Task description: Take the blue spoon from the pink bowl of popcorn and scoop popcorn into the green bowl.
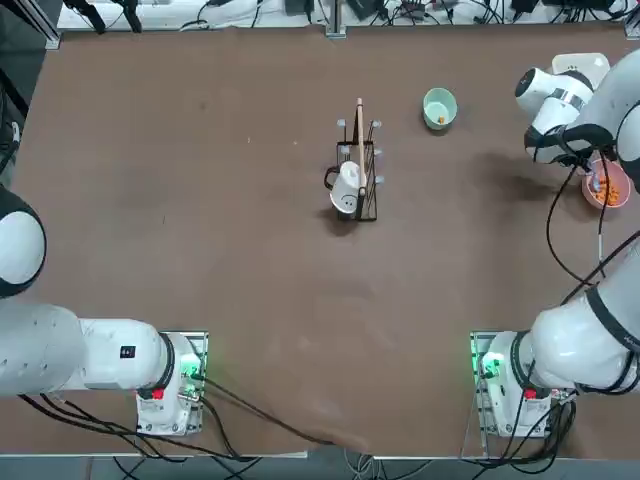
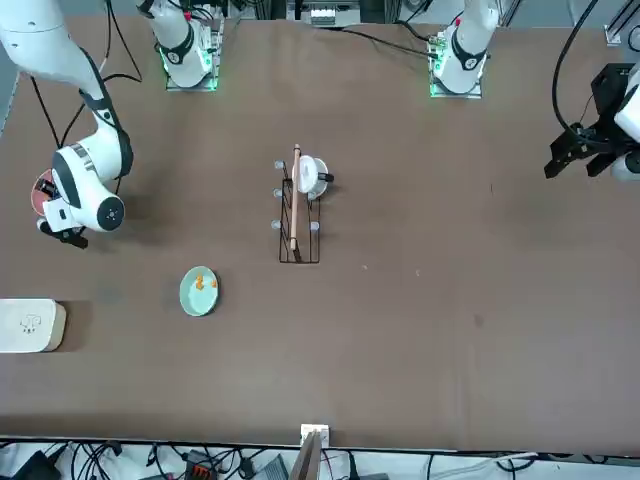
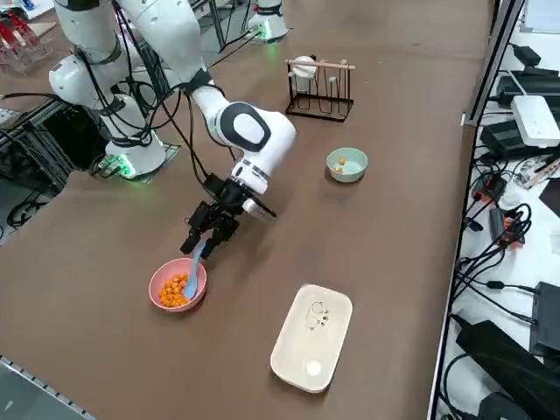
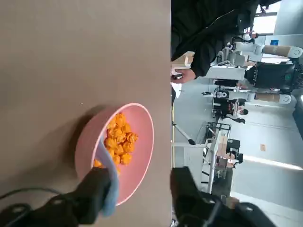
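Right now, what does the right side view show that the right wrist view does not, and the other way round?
Only the right side view shows the green bowl, the mug rack and the white box. Only the wrist view shows a person's hand beyond the table edge. Both show the pink bowl of popcorn, with the blue spoon at the right hand.

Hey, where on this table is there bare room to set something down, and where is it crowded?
Bare stretches lie between the mug rack and the parked arm's side, and from the rack toward the arm bases. It is crowded at the robot's right edge: the right gripper hangs over the pink bowl at the blue spoon, with the white box beside it. The green bowl sits by the rack.
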Tool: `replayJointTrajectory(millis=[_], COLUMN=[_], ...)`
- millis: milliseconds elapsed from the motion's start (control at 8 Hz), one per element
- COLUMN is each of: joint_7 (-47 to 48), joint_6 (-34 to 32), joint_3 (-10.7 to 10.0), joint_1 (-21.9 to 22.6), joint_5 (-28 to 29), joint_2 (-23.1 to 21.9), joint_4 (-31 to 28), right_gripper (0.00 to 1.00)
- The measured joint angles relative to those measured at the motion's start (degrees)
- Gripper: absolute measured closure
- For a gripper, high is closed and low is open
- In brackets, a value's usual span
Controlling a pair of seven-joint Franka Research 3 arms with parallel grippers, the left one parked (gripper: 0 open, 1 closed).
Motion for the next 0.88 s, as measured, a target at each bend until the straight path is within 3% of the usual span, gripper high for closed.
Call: replayJointTrajectory(millis=[125, 500, 875], joint_7=[0.0, -0.9, -4.1], joint_6=[0.1, -1.9, -9.1], joint_3=[1.0, 6.4, 12.4], joint_1=[0.0, 0.3, 0.6], joint_5=[2.7, 17.4, 36.1], joint_2=[-0.9, -5.3, -6.8], joint_4=[0.4, 3.7, 13.1], right_gripper=[0.00, 0.00, 0.00])
